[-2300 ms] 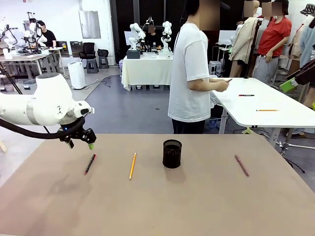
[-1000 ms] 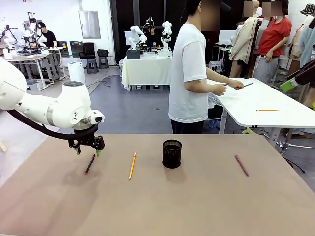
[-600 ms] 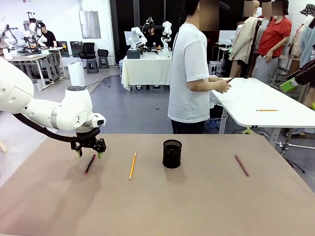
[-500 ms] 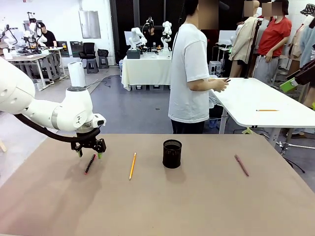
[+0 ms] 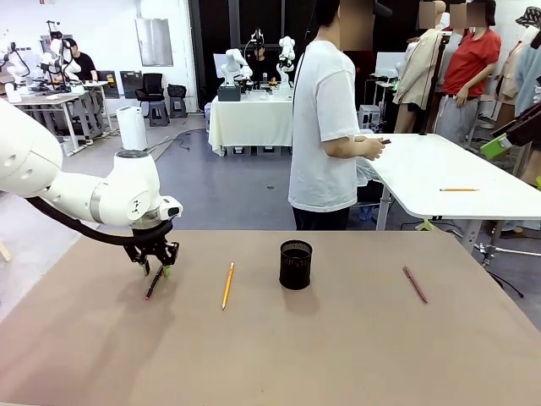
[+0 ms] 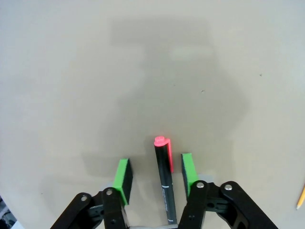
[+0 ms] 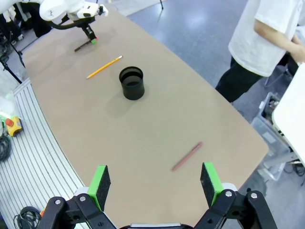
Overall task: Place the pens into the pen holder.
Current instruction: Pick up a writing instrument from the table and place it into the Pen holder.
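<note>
My left gripper is lowered to the worktop on its left side. The fingers point down and straddle the black pen, which lies flat on the surface with its pink cap end projecting past the fingertips. The jaws are partly apart and not clamped. One green pad stands just beside the pen's red clip, and the other pad is visibly apart from the barrel, with bare worktop between them. The pen rests on the surface, not lifted. My right gripper is released, with its jaws at full spread and grasping nothing. It is positioned high above the worktop's right-hand side, looking down across it. The yellow pencil lies flat between the black pen and the pen holder, apart from both. The pen holder stands upright near the middle of the worktop, toward the far edge. The maroon pen lies flat well to the right of the holder. All three pens are on the worktop, outside the holder. A person stands beyond the far edge, turned sideways toward a white table, with both hands over it.
</note>
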Robot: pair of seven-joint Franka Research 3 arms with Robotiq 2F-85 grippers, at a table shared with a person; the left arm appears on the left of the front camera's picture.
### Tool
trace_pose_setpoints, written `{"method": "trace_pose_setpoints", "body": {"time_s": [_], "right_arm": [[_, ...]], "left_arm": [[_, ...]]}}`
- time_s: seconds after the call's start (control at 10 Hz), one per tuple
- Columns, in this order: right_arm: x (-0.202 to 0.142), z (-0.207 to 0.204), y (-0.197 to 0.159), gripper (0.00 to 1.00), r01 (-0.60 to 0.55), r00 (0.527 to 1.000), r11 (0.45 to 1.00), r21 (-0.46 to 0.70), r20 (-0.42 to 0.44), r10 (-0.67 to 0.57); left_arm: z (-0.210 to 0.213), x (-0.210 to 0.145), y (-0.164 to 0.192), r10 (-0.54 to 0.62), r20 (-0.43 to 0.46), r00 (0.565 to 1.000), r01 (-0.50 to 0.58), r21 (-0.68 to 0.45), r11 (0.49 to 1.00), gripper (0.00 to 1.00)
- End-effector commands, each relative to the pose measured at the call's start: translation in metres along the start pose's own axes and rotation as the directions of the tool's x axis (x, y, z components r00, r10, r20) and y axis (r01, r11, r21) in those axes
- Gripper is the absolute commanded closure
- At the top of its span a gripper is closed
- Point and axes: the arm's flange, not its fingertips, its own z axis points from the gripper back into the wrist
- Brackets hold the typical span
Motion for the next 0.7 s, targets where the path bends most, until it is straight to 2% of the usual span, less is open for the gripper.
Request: {"method": "trace_pose_setpoints", "body": {"time_s": [0.0, 0.4, 0.6], "right_arm": [[0.0009, 0.0006, 0.0004, 0.00, -0.003, 1.000, 1.000, 0.001, 0.004, 0.003], [0.0009, 0.0006, 0.0004, 0.00, -0.003, 1.000, 1.000, 0.001, 0.004, 0.003], [0.0009, 0.0006, 0.0004, 0.00, -0.003, 1.000, 1.000, 0.001, 0.004, 0.003]], "left_arm": [[0.0014, 0.0043, 0.0040, -0.001, -0.023, 1.000, 0.000, -0.004, 1.000, 1.00], [0.0018, 0.0031, 0.0026, -0.004, -0.075, 0.997, 0.004, -0.008, 1.000, 1.00], [0.0089, -0.0020, 0.0024, -0.075, -0.122, 0.990, 0.062, -0.109, 0.992, 1.00]]}}
